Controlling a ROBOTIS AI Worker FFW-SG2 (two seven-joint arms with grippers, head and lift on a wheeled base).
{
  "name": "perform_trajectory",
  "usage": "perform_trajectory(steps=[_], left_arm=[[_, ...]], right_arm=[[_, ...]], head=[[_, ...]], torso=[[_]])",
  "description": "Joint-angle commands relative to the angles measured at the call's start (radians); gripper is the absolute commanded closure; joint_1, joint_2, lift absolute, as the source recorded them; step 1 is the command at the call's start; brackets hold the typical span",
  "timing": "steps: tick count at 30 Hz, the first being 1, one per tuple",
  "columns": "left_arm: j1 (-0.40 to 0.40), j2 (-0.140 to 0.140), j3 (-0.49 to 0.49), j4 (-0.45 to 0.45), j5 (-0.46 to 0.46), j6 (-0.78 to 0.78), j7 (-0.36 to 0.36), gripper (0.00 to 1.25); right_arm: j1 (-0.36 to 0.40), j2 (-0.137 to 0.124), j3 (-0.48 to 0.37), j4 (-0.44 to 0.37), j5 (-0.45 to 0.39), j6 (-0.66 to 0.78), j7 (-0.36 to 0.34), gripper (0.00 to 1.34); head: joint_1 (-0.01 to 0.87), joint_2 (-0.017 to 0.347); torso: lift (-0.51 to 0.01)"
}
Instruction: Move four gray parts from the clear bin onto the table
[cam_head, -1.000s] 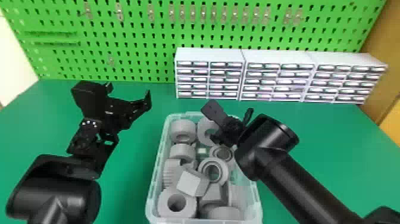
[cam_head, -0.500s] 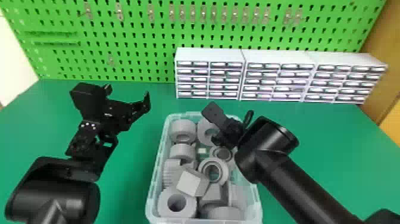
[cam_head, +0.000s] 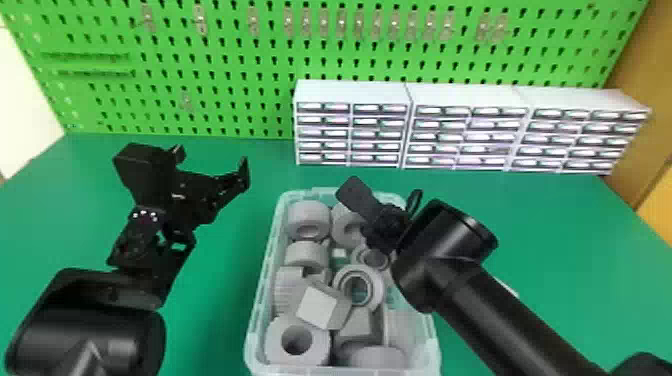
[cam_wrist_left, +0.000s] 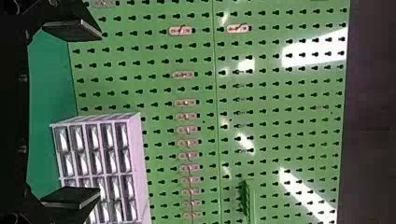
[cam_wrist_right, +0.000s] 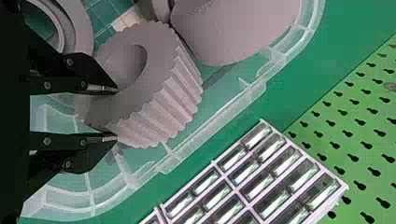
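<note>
Gray parts (cam_head: 297, 325) sit in clear bin (cam_head: 432, 357). Versus the earlier head view, both grippers sit slightly lower: right gripper (cam_head: 384, 196) at bin's far end, left gripper (cam_head: 211, 156) left of bin. Count: at least nine parts, one bin, three drawer cabinets (cam_head: 352, 92) beyond bin. Left fingers spread. Right wrist view adds the ribbed part (cam_wrist_right: 161, 109) in bin, right fingers parted astride its wall; head view adds bin's both long sides.

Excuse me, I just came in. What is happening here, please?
A robot is working at a clear bin of gray parts. Its right gripper is at a ribbed gray part, which is in the bin. The left gripper is open, over the table to the left of the bin.
</note>
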Motion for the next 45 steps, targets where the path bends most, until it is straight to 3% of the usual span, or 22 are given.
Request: perform_trajectory(steps=[1, 9, 35, 45], left_arm=[[0.001, 0.000, 0.002, 0.000, 0.002, 0.000, 0.000, 0.11], [0.001, 0.000, 0.000, 0.000, 0.003, 0.000, 0.000, 0.11], [0.010, 0.000, -0.017, 0.000, 0.017, 0.000, 0.000, 0.11], [0.010, 0.000, -0.018, 0.000, 0.020, 0.000, 0.000, 0.11]], right_arm=[[0.002, -0.002, 0.005, -0.005, 0.000, 0.000, -0.001, 0.95], [0.008, -0.008, 0.003, -0.051, 0.010, 0.004, -0.002, 0.95], [0.145, -0.069, -0.009, -0.502, 0.078, 0.230, -0.002, 0.95], [0.214, -0.091, -0.113, -0.674, 0.124, 0.319, -0.002, 0.95]], head=[[0.678, 0.034], [0.678, 0.034], [0.678, 0.034], [0.678, 0.034]], torso=[[-0.050], [-0.050], [-0.050], [-0.050]])
